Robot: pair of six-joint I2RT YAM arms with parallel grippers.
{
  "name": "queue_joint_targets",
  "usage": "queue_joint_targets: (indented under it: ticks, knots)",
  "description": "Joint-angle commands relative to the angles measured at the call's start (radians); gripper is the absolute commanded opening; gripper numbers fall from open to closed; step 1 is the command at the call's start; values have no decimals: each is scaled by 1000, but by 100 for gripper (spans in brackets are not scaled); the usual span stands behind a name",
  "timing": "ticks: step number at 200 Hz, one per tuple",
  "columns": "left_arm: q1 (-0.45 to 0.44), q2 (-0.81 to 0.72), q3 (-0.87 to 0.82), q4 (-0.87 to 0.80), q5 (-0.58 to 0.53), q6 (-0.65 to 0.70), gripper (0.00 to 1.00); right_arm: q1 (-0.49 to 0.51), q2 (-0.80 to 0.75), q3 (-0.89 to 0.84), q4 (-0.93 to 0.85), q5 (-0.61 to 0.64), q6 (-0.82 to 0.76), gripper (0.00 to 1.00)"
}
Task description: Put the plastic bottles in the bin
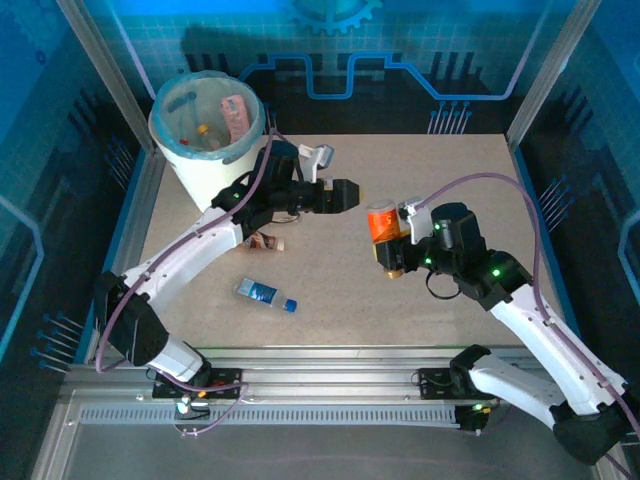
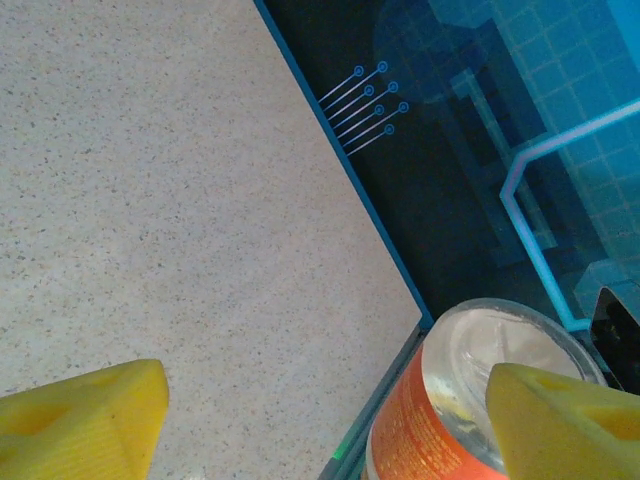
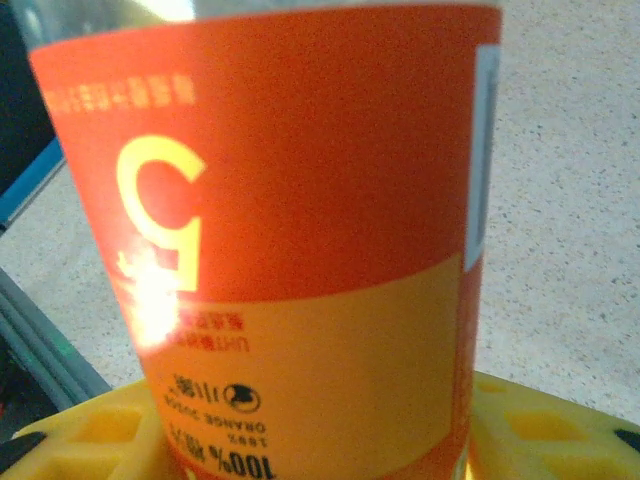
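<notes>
My right gripper (image 1: 398,248) is shut on an orange-labelled plastic bottle (image 1: 381,222) and holds it above the middle of the table. In the right wrist view the bottle (image 3: 290,230) stands between the yellow fingers (image 3: 545,430). My left gripper (image 1: 342,194) hangs open just left of it. In the left wrist view the bottle's clear base (image 2: 490,350) lies partly behind the right yellow finger (image 2: 570,420), and nothing is gripped. A blue-labelled bottle (image 1: 265,293) lies on the table near the front. A brown-labelled one (image 1: 268,241) lies partly under the left arm. The white bin (image 1: 190,160) stands at the back left.
Bottles lie inside the bin, one with a pink label (image 1: 235,115). Metal frame posts (image 1: 100,60) rise at the back corners. A blue rim (image 2: 350,170) borders the table, with dark space beyond.
</notes>
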Motion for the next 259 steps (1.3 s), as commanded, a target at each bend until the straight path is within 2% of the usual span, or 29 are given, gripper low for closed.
queue_joint_targets:
  ticks: [1,67,93,141,168,203,223,259]
  knots:
    - [-8,7,38,27,42,-31,84,15,-22,-13,60,-50,21,44]
    - [-17,6,22,26,74,-28,83,28,-6,-19,114,-88,38,44]
    - [-20,-2,16,49,127,-41,84,34,1,-12,101,-56,49,44]
    - [-22,-54,-8,104,124,-48,87,36,21,-18,99,-50,50,44]
    - [-41,-44,0,42,106,16,89,38,33,-9,121,-70,58,44]
    - [-83,-15,9,38,161,33,88,49,61,0,134,-74,61,44]
    - [-100,-4,18,37,181,49,83,56,64,2,138,-72,57,44]
    - [-100,5,26,36,172,47,60,58,57,0,136,-68,52,45]
